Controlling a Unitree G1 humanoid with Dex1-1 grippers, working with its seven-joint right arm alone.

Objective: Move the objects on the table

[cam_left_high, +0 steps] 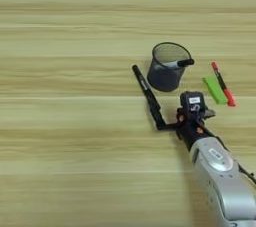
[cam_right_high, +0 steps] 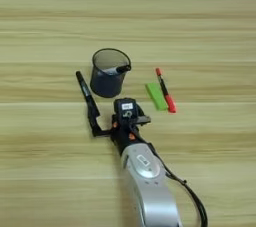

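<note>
Tool (cam_left_high: 167, 123), white label (cam_left_high: 194, 100), writing unreadable

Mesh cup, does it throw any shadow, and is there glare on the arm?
Left eye view: the mesh cup casts only a faint shadow at its base; the silver forearm shows soft highlights. Right eye view: same, no harsh glare on the table.

Our right gripper (cam_right_high: 102, 127) meets the near end of the long black marker (cam_right_high: 86, 97); the mesh pen cup (cam_right_high: 108, 73) stands just beyond it; the green block (cam_right_high: 156, 96) and red pen (cam_right_high: 165, 90) lie touching, to its right.
</note>
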